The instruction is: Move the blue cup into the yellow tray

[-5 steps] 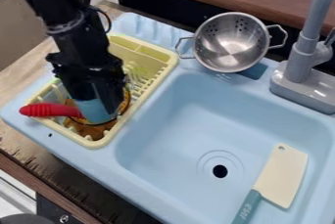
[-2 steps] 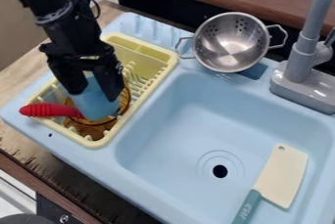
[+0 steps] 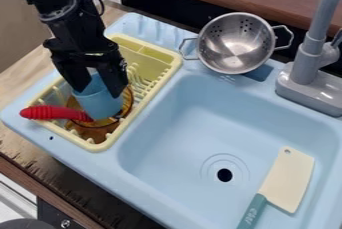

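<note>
The black gripper [image 3: 98,80] is over the left part of the yellow tray [image 3: 170,65], pointing down, its two fingers pressed on opposite sides of the blue cup [image 3: 99,102]. Held near its top, the cup leans slightly. Its lower end overlaps the amber pan [image 3: 90,132], which has a red handle [image 3: 50,113] and lies in the tray. Whether the cup's base touches the pan cannot be told. The fingers cover part of the cup's upper sides.
Right of the tray is the light blue sink basin [image 3: 180,138], with a cream and teal toy cleaver [image 3: 287,178] at its right side. A metal colander [image 3: 237,43] stands behind the basin, and a grey faucet [image 3: 307,63] rises at the right.
Compared with the first frame, the gripper has risen, and more of the blue cup shows below it. The cup has shifted slightly up in the view with the gripper. The pan has barely changed.
</note>
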Controlling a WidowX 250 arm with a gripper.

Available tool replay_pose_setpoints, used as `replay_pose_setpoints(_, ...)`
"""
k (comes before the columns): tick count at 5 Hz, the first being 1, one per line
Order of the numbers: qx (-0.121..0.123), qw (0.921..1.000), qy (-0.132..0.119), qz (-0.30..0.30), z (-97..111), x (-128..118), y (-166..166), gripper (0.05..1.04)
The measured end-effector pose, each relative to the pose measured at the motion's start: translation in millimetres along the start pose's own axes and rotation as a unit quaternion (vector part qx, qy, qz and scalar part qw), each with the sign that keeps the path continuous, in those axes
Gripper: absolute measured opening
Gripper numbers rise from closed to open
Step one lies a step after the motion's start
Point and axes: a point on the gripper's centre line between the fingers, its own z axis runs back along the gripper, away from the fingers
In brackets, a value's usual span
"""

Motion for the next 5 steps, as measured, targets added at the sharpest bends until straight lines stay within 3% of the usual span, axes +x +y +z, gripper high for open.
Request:
replay_pose_setpoints(1, 0.005, 0.9987, -0.029, -0.042, 13, 0, -7, 0.997)
replay_pose_setpoints(3, -0.001, 0.997, -0.029, -0.071, 25, -2, -20, 0.997)
replay_pose_setpoints(4, 0.008, 0.9957, -0.028, -0.088, 23, 1, -26, 0.996)
replay_pose_setpoints(5, 0.031, 0.9921, -0.035, -0.116, 14, 0, -37, 0.996)
